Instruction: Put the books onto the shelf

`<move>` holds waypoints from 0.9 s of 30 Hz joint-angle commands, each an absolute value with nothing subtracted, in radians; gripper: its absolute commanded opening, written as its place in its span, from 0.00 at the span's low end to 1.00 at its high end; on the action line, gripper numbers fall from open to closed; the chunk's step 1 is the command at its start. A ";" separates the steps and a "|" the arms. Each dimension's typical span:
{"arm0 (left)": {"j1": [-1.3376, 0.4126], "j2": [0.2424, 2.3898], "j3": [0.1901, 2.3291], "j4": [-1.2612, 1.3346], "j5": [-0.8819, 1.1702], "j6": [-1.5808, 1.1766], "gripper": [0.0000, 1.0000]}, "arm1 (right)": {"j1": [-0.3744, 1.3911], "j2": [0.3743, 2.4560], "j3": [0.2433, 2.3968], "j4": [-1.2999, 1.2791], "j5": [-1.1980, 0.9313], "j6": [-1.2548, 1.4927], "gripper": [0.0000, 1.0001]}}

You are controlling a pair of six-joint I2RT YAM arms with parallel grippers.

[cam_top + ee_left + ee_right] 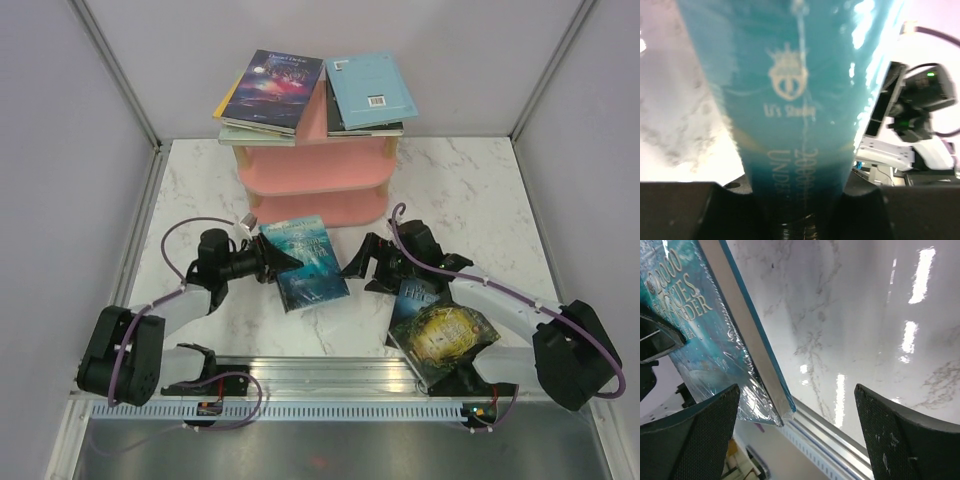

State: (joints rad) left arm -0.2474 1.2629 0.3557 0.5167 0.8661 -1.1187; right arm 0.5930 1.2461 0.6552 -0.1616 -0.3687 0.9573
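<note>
White table top (pixel 480 200), grey marble veining, glossy; streaks of light glare on it in the right wrist view. Pale lilac-grey wall panels (pixel 60 150) on left, back and right. Grey metal posts (pixel 113 62) at both back corners. Ribbed aluminium rail (pixel 330 372) along near edge. Slotted white strip (pixel 340 410) just below rail. Dark grey sheet (pixel 350 450) nearest of all.

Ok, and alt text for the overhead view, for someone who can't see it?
The left gripper clamps the left edge of a teal book above the marble table, while the right gripper stands open at the book's right edge. Behind them, a pink shelf carries stacked books on top; a green-gold book lies under the right arm.
</note>
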 commanded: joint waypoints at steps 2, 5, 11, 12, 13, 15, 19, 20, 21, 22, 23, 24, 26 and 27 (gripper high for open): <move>-0.229 1.172 0.442 0.666 0.960 -1.281 0.02 | 0.598 1.223 0.683 -0.008 -0.466 1.071 0.98; -0.221 1.152 0.436 0.747 0.956 -1.351 0.02 | 0.609 1.223 0.684 0.112 -0.501 1.140 0.98; -0.216 1.163 0.380 1.041 0.916 -1.554 0.02 | 0.655 1.218 0.667 0.294 -0.531 1.276 0.98; -0.216 1.172 0.376 1.086 0.908 -1.580 0.02 | 0.667 1.215 0.655 0.316 -0.529 1.291 0.97; -0.216 1.190 0.367 1.121 0.905 -1.624 0.02 | 0.672 1.212 0.647 0.365 -0.529 1.313 0.93; -0.216 1.201 0.367 1.172 0.910 -1.644 0.02 | 0.683 1.204 0.631 0.406 -0.526 1.359 0.85; -0.216 1.186 0.367 1.148 0.923 -1.643 0.02 | 0.690 1.180 0.621 0.491 -0.525 1.396 0.43; -0.216 1.172 0.368 1.137 0.936 -1.637 0.02 | 0.692 1.169 0.626 0.491 -0.523 1.394 0.36; -0.216 1.164 0.370 1.080 0.943 -1.628 0.02 | 0.690 1.163 0.629 0.489 -0.522 1.396 0.28; -0.218 1.154 0.383 1.036 0.953 -1.590 0.02 | 0.692 1.158 0.630 0.488 -0.520 1.396 0.09; -0.218 1.143 0.394 0.982 0.969 -1.562 0.02 | 0.693 1.148 0.632 0.482 -0.519 1.399 0.00; -0.216 1.117 0.406 0.903 0.977 -1.527 0.02 | 0.693 1.140 0.634 0.477 -0.515 1.401 0.00; -0.216 1.080 0.465 0.607 0.974 -1.377 0.26 | 0.695 1.115 0.634 0.480 -0.509 1.404 0.00; -0.218 1.042 0.492 0.489 0.960 -1.314 0.40 | 0.693 1.109 0.638 0.476 -0.508 1.402 0.00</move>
